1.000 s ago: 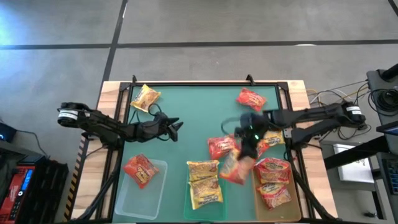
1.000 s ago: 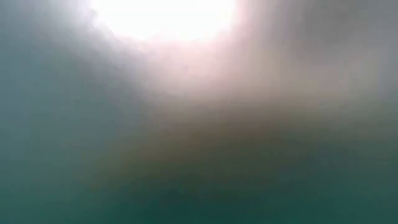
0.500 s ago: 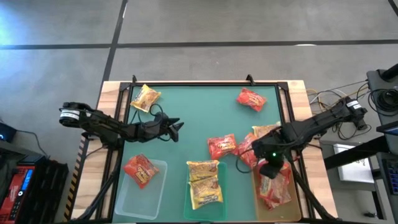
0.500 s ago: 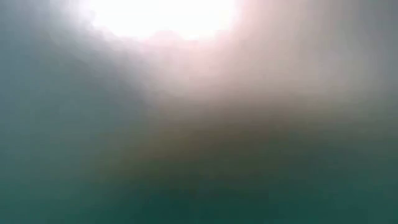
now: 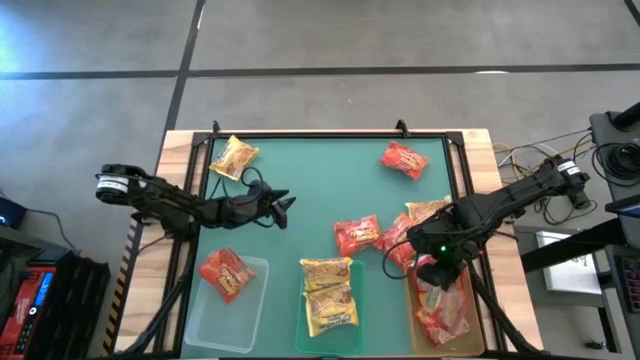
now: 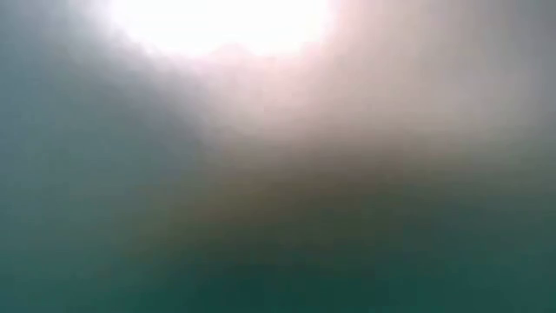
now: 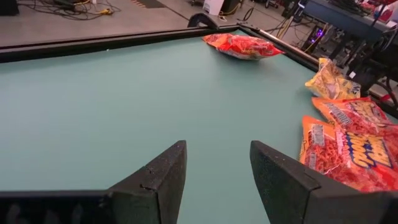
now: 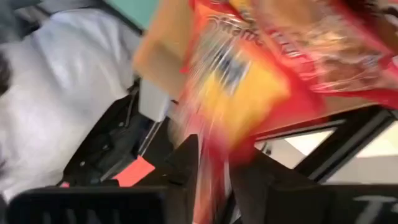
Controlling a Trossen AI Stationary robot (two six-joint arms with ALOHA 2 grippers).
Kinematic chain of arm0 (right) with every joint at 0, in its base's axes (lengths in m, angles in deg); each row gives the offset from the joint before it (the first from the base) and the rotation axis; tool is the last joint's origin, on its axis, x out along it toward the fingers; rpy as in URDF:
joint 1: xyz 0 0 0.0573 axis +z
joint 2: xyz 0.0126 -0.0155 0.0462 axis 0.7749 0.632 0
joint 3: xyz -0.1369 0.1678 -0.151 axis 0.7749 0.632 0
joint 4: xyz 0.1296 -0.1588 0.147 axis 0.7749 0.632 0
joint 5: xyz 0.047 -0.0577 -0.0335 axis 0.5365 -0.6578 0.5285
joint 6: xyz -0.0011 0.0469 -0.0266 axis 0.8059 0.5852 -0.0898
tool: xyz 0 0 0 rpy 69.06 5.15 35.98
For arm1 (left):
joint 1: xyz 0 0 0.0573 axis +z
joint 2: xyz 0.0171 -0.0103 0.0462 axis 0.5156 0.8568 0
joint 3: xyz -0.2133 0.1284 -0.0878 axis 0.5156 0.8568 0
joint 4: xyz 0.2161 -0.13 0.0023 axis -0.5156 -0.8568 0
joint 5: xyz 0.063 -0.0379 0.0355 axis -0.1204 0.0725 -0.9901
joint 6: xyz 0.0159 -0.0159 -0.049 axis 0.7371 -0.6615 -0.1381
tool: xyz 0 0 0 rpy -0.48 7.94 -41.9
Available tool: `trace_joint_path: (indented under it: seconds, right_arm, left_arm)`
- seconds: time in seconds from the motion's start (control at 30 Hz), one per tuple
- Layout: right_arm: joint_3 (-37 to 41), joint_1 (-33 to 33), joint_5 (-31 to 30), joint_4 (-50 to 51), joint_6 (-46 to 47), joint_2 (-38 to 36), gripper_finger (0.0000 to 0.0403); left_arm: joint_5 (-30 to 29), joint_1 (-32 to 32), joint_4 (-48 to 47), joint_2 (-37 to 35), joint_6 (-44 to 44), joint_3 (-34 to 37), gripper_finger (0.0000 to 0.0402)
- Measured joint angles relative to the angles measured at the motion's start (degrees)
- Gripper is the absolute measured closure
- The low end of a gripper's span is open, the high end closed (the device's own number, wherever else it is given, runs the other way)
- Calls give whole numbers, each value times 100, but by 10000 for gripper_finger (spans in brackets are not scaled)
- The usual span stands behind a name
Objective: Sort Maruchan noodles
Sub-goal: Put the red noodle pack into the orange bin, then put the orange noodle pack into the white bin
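The right gripper hangs over the far end of the tan shallow tray at the table's near right corner. From above, the arm's dark body hides the fingers and whatever sits between them. Its own wrist view fills that in: a red-orange crinkly noodle packet with a yellow panel lies blurred in the narrow gap between the two dark fingers; whether they pinch it or have let go I cannot tell. More red packets lie in the tray just below the gripper, partly covered by it. Just beside it, away from the tray, are two red packets and a yellow one on the green mat.

The left gripper waits well apart over the mat's left half, its fingers parted with nothing between them. Its wrist view shows a far red packet and loose ones cut off at the frame edge.

Only the high view shows the clear tray holding one red packet, the middle tray with yellow packets, and a yellow packet at the far left corner. The low view is a featureless glare.
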Motion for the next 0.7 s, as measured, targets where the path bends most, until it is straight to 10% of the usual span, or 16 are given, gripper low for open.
trace_joint_path:
  seconds: [0.23, 0.53, 0.7]
  right_arm:
    - [-689, -214, -762, 7, -782, 7, 286]
    - [-1327, -1161, -4624, 422, -2833, 107, 284]
    - [-1283, -2229, -5318, 792, -3939, 251, 284]
  left_arm:
    - [0, 0, -60, 0, 98, 2, 239]
    - [0, 0, -68, 0, 103, -22, 239]
    - [0, 0, -62, 0, 103, -24, 239]
